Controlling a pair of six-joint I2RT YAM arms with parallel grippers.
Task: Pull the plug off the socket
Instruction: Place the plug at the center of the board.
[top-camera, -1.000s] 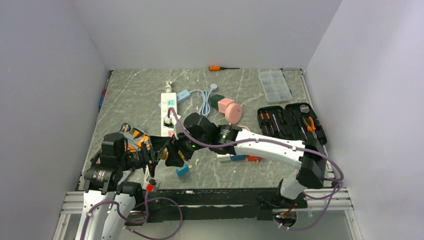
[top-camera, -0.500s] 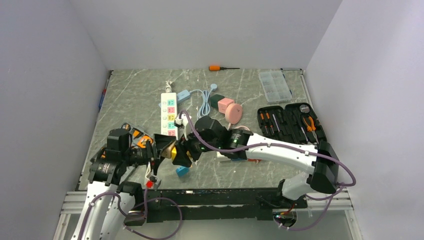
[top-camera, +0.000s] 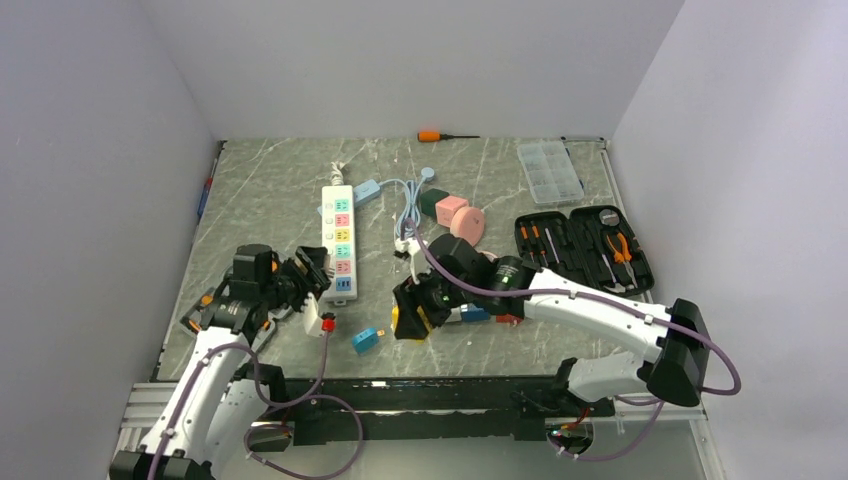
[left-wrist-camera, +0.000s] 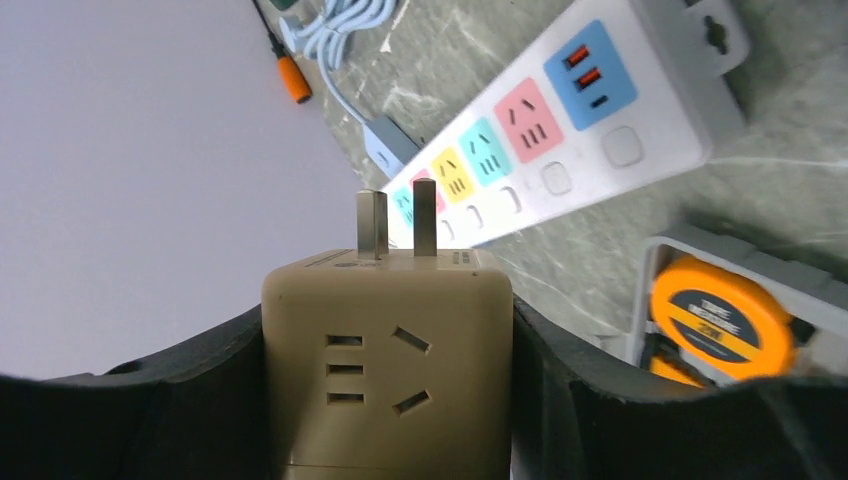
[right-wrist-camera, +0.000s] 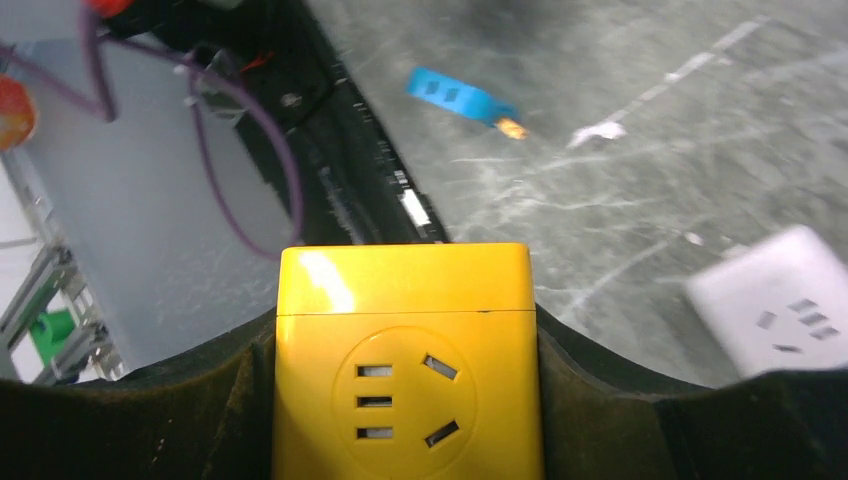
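Left gripper (left-wrist-camera: 386, 345) around bare-pronged plug (left-wrist-camera: 388, 290)

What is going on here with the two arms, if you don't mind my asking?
The left gripper is shut on a beige plug whose two prongs are bare, in no outlet. The white power strip lies on the table just beyond it, its visible outlets empty. The right gripper is shut on a yellow adapter cube, held well apart from the beige one.
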